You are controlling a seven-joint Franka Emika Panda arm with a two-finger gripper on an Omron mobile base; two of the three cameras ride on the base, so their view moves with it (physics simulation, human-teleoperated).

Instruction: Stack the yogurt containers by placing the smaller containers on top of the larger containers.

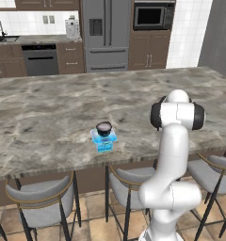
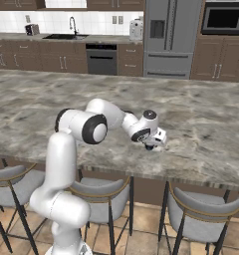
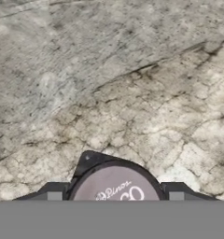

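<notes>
The step in hand is judged to be the grasp of a dark cup with a pale lid, which is seen in the hand view sitting on the marble counter between the two finger tips of the gripper. One tip is placed on each side of the cup, so the grasp is well centred. Whether the tips are already pressed against the cup wall cannot be told, since the contact is hidden at the bottom of that view.

For a good grasp, the cup should be squeezed evenly across its widest part and lifted straight up only once it is firmly caught. It should be kept level while it is carried to the light-blue tub, which stands near the front edge of the counter. A second cup appears to be stacked on the tub already, so the carried cup would have to be lowered gently and squarely to avoid knocking that one off.

In the right base view, the arm is folded forward over the counter edge, with the elbow held high and the wrist bent so that the gripper is pointed straight down, low over the stone.
</notes>
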